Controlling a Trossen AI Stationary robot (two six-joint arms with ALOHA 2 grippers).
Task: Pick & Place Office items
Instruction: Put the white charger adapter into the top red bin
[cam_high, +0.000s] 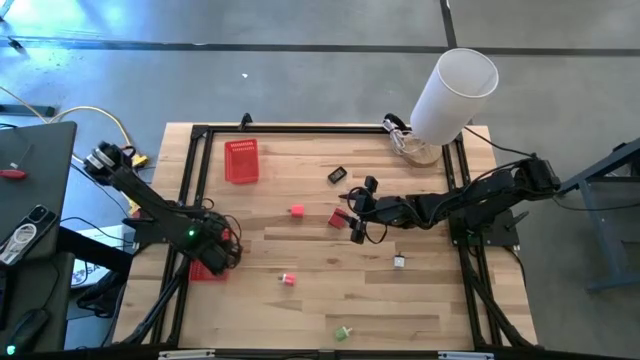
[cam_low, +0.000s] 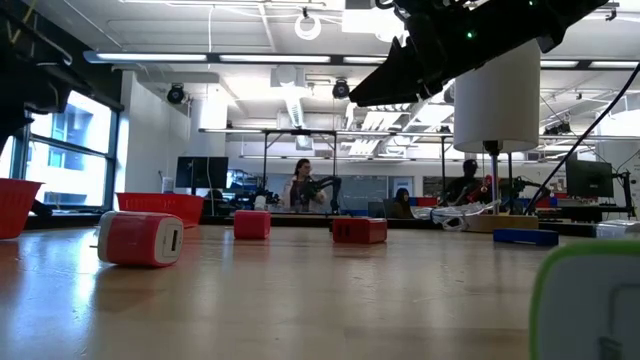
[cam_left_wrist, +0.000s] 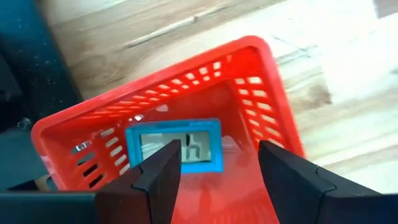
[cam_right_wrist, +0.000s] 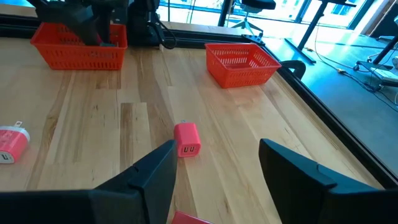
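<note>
My left gripper hangs open, pointing down over the near-left red basket, touching nothing. A blue-framed piece with a grey display lies face up on the basket's floor below the fingers. My right gripper stands open above mid-table, empty. Ahead of it a red block lies on the wood, and a pink-and-white piece lies farther off. Another red piece lies close by the right fingers. Black, white, pink and green pieces lie scattered.
A second red basket stands at the far left of the table. A big white cylinder stands at the far right corner. A black frame runs along the table's edges. People sit in the room beyond.
</note>
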